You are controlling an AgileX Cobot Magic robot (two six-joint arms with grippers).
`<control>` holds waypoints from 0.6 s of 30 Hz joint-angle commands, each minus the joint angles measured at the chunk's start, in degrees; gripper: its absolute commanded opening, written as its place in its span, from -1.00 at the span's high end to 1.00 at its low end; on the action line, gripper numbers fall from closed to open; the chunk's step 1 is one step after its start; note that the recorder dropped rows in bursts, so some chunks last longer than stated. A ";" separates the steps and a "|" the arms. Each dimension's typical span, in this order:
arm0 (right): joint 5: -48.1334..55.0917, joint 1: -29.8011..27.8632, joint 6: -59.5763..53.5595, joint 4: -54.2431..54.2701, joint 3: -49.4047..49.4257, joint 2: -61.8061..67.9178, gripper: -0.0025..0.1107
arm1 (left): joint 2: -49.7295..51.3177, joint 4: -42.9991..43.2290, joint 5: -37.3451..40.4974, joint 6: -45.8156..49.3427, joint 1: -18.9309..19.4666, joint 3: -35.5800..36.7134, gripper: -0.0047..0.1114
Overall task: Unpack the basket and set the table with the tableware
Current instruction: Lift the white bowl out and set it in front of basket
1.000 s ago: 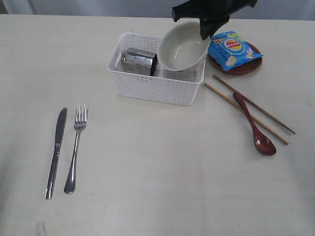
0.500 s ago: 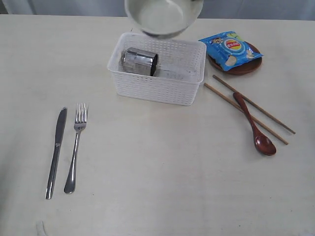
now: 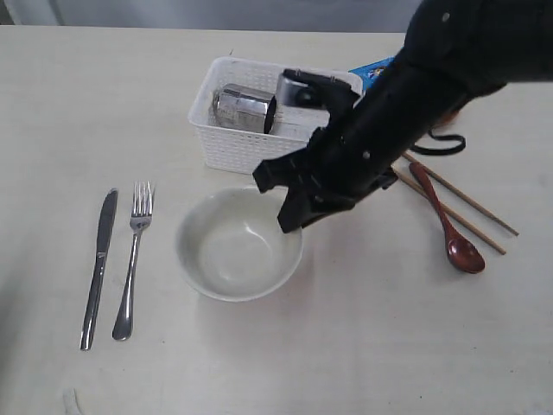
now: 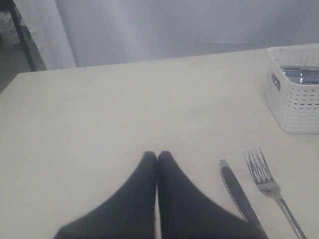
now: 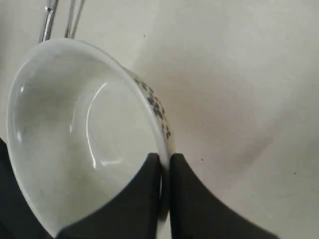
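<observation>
The off-white bowl (image 3: 235, 249) hangs low above the table (image 3: 363, 346), in front of the white basket (image 3: 232, 149) and to the right of the fork (image 3: 133, 259) and knife (image 3: 98, 268). My right gripper (image 3: 291, 216) is shut on the bowl's right rim, one finger inside and one outside (image 5: 165, 158). The bowl (image 5: 75, 129) fills the left half of the right wrist view. A shiny steel cup (image 3: 245, 108) lies on its side in the basket. The red-brown spoon (image 3: 451, 226) and chopsticks (image 3: 486, 213) lie at the right. My left gripper (image 4: 157, 155) is shut and empty, hovering beside the knife (image 4: 238, 191) and fork (image 4: 268, 183).
My right arm (image 3: 415, 95) reaches across the basket's right end and hides most of the blue snack bag (image 3: 370, 71) and what lies under it. The basket (image 4: 295, 107) stands at the edge of the left wrist view.
The right arm has carried the bowl from above the basket down to just above the table in front of it, right of the fork. Nothing else has moved.
</observation>
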 commanded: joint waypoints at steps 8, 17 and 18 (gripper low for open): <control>-8.11 0.53 -1.65 3.19 6.59 -0.14 0.96 | -0.11 -0.08 -0.03 -0.13 -0.29 0.13 0.92; -6.97 0.53 -1.15 3.19 6.59 2.47 0.96 | -0.11 -0.08 -0.03 -0.13 -0.29 0.13 0.92; -6.97 0.53 -1.15 3.19 6.59 2.57 0.96 | -0.11 -0.08 -0.03 -0.13 -0.29 0.13 0.92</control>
